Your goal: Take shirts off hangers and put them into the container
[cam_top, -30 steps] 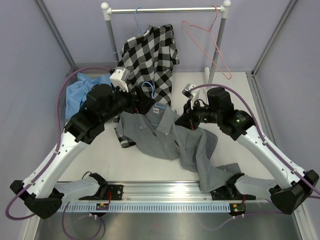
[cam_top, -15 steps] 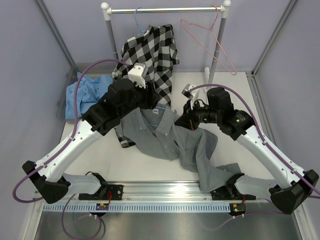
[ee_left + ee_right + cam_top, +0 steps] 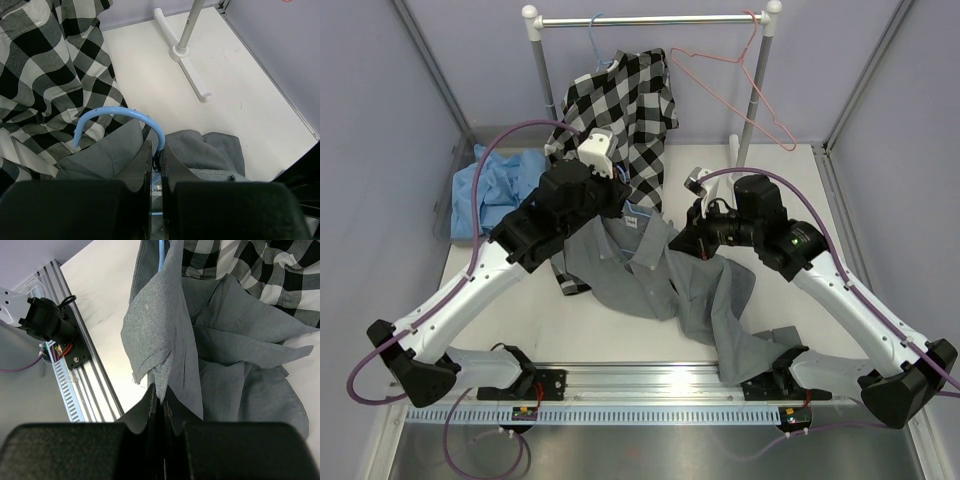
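Though illegibly small, white neck label [image 3: 633,222] inside grey shirt [image 3: 660,275].

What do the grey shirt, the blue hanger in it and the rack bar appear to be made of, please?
The grey shirt looks like soft woven cloth, matte: it folds and drapes, with a fine weave visible up close. The blue hanger seems thin wire, probably coated, given its smooth, even blue sheen. The rack bar is likely metal, from its silvery shine.

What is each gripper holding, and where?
Left gripper: light blue wire hanger at its hook's stem. Right gripper: plain grey fabric shirt by an edge fold.
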Tool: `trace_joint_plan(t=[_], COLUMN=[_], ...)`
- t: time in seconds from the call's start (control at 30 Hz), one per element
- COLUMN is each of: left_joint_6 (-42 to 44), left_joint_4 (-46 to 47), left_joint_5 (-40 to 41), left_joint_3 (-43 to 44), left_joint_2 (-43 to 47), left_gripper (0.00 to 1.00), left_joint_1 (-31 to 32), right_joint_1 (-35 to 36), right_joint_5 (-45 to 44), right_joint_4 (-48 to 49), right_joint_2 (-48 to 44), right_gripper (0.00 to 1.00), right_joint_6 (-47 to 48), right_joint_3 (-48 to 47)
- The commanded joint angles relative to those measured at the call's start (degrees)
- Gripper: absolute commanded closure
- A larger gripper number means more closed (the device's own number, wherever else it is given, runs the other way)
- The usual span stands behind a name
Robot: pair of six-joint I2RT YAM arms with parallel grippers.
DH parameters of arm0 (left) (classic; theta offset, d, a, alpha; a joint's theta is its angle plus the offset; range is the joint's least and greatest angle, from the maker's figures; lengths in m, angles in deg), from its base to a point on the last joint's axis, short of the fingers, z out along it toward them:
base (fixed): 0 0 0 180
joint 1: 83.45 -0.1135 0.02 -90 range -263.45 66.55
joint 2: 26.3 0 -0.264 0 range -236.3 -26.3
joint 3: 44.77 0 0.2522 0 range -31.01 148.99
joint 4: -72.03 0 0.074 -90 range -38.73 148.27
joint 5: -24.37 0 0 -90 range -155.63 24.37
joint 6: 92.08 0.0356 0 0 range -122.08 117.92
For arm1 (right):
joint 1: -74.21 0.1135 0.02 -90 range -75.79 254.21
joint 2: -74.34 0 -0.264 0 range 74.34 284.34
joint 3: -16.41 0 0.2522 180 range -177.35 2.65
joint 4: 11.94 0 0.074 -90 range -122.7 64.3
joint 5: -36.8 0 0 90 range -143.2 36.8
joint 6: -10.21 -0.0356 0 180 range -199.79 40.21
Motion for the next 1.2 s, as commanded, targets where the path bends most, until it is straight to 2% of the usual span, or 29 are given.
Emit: trace_joint_plan(t=[0.0, 0.07, 0.1, 0.23, 0.33, 0.53, 0.73, 0.83, 0.9, 1.17], left_joint_6=[-1.02, -0.41, -0.06, 1.26, 1.35, -1.54, -5.67, -6.99, -7.61, -5.95], left_joint_4=[7.56, 10.02, 10.9, 14.24, 15.21, 16.0, 16.09, 16.09, 16.09, 16.09], left_joint_5=[-0.09, 1.04, 1.57, 6.22, 8.95, 17.72, 28.53, 30.75, 31.81, 35.32], left_joint_3=[-1.4, -3.33, -4.04, -6.5, -6.77, -5.28, -2.38, -1.59, -0.97, 0.44], left_joint_2=[0.45, 1.06, 1.32, 1.85, 1.5, -0.95, -5.78, -7.37, -8.52, -10.28], left_gripper=[1.0, 1.0, 1.0, 1.0, 1.0, 1.0, 1.0, 1.0, 1.0, 1.0], left_joint_1=[0.53, 0.53, 0.53, 0.53, 0.53, 3.24, 6.93, 7.91, 8.43, 10.81], right_joint_1=[0.31, 0.31, 0.31, 0.31, 0.39, 0.31, 0.92, 2.49, 3.73, 9.0], right_joint_5=[0.36, -0.96, -2.53, -7.28, -12.63, -22.5, -29.17, -31.46, -35.92, -46.22], right_joint_4=[4.75, 4.32, 4.05, 1.51, -0.95, -3.51, -1.85, 0.44, 0.89, 1.5], right_joint_2=[-0.83, -1.35, -1.7, -5.03, -7.93, -10.76, -9.35, -8.66, -7.51, 0.31], right_gripper=[0.95, 0.82, 0.62, 0.26, 0.17, 0.15, 0.15, 0.16, 0.16, 0.16], right_joint_6=[-0.21, -0.21, -0.21, -0.21, -1.95, -8.98, -17.41, -20.67, -23.05, -30.61], right_joint_3=[-0.13, -0.13, -0.04, -0.39, -1.71, -4.96, -1.9, -0.14, 0.22, -0.92])
